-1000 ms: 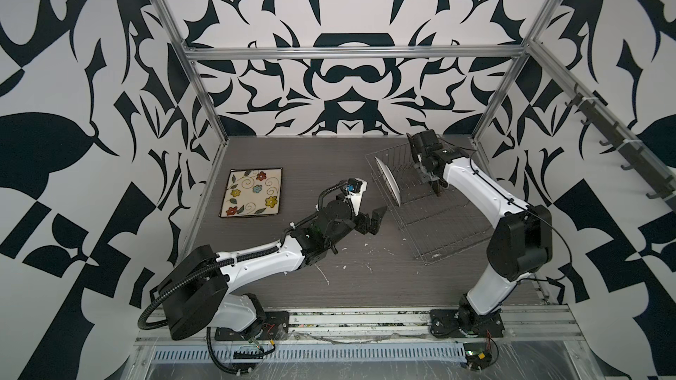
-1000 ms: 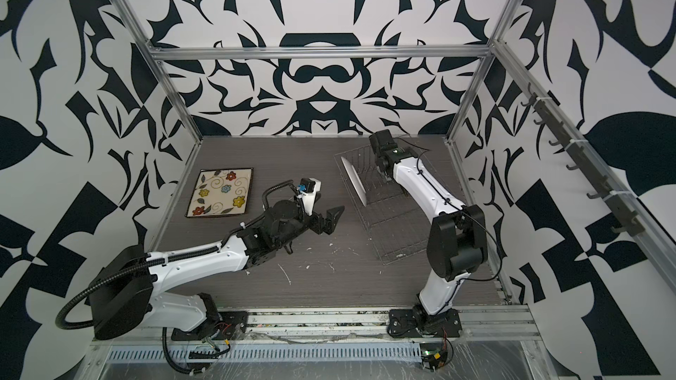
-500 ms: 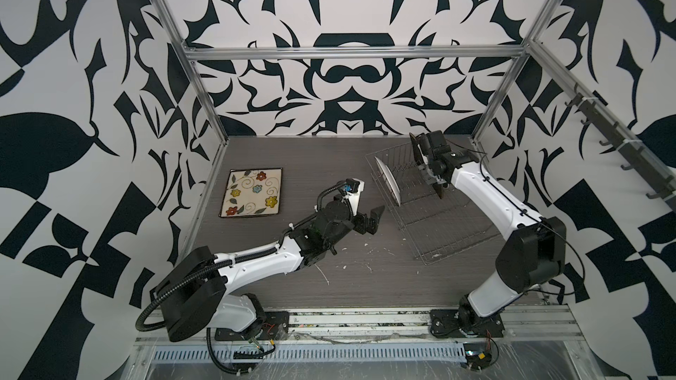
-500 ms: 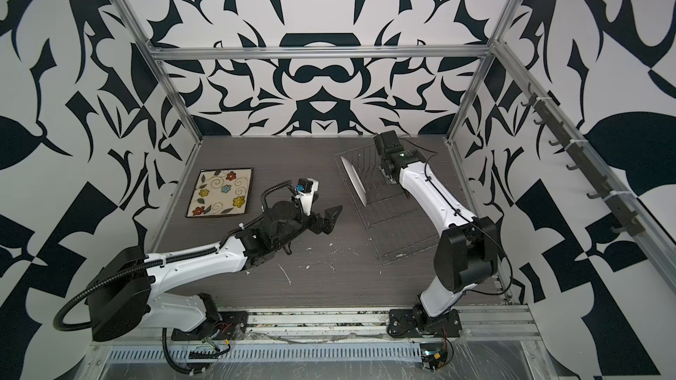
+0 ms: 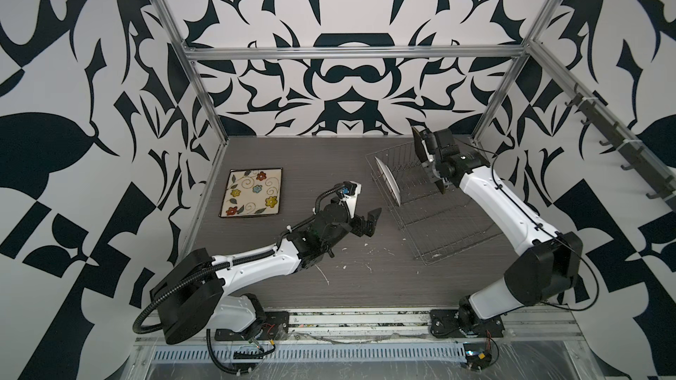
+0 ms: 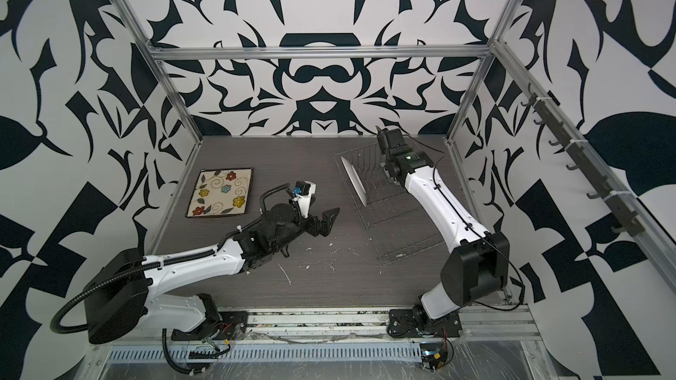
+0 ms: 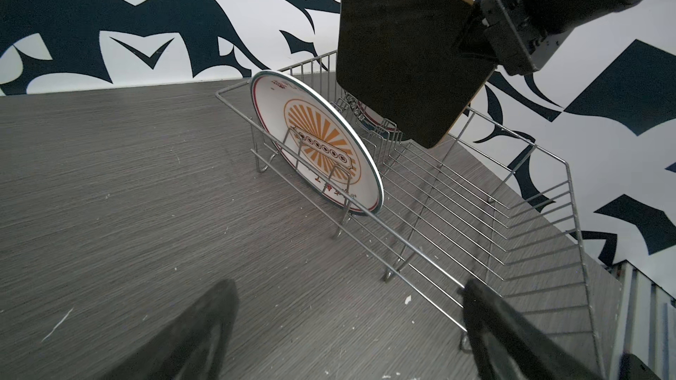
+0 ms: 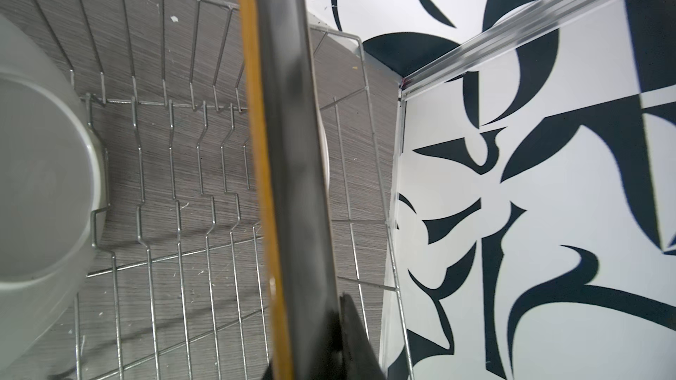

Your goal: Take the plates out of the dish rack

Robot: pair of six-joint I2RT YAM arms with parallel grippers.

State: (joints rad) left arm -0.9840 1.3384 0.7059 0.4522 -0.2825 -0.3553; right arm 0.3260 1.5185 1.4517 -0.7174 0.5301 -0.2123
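Observation:
The dish rack (image 5: 439,221) (image 6: 398,228) stands at the back right. A round white plate (image 5: 389,184) (image 7: 318,144) with a dark-banded rim stands on edge at its left end. My right gripper (image 5: 433,160) (image 8: 318,323) is shut on a glossy black square plate (image 7: 402,60) (image 8: 289,177), held upright above the rack's far end. Another round plate (image 7: 376,120) shows partly behind it. A cream flowered square plate (image 5: 251,191) (image 6: 220,192) lies flat on the table at the left. My left gripper (image 5: 369,222) (image 7: 347,323) hovers open and empty over the table beside the rack.
The rack (image 7: 512,221) sits close to the right wall and the metal frame post (image 8: 512,34) in the back corner. White flecks (image 5: 323,275) are scattered over the dark wood-grain tabletop in front of the arms.
The right arm's elbow has swung outward and down, and the black plate has shifted slightly up and back over the rack. The left arm has barely moved.

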